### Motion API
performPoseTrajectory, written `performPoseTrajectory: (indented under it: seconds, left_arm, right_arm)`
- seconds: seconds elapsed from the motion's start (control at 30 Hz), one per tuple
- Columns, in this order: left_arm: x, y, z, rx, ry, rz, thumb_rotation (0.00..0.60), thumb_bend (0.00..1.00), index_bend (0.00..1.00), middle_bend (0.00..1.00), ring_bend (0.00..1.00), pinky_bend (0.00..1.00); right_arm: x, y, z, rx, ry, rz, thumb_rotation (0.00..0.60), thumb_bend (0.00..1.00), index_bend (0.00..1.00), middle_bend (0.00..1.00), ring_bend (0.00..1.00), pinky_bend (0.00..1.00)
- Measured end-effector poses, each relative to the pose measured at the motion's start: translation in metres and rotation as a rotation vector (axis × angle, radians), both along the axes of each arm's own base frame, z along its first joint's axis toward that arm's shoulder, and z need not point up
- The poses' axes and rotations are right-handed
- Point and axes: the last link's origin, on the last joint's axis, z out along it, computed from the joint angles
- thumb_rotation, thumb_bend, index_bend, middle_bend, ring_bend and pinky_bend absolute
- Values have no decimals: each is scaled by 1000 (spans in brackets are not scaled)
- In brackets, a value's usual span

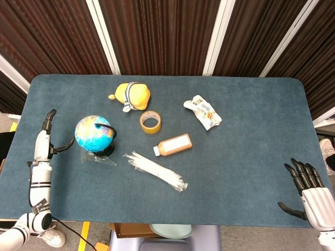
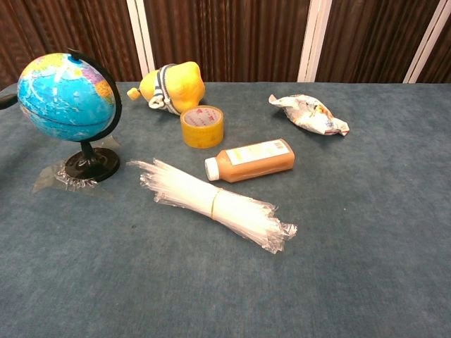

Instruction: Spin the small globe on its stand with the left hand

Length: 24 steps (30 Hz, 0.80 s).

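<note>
While the left hand (image 1: 43, 141) sits near the tabletop's (image 1: 246, 136) left edge, fingers spread and holding nothing, the globe (image 1: 93, 134) stands just to its right, with the thumb tip right at the sphere. Globe is upright on its black stand (image 2: 91, 163), base on a scrap of clear plastic (image 2: 56, 178). Chest view shows only a dark sliver at the left edge beside the globe. Right hand (image 1: 309, 191) is at the near right corner, fingers splayed, empty, well apart from everything. Near the globe: tape roll (image 1: 150, 122), orange bottle (image 1: 175, 145), straw bundle (image 1: 156, 170).
</note>
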Motion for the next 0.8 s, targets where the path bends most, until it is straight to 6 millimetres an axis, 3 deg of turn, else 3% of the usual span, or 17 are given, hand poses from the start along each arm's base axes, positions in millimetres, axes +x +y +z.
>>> performPoseTrajectory:
  seconds: [0.8]
  left_arm:
    - [1,50,-7,-32,-9,59,600,282,0,0,0,0]
  right_arm:
    - [-1,-3,1,-35,9,-26,600,67,0,0,0,0]
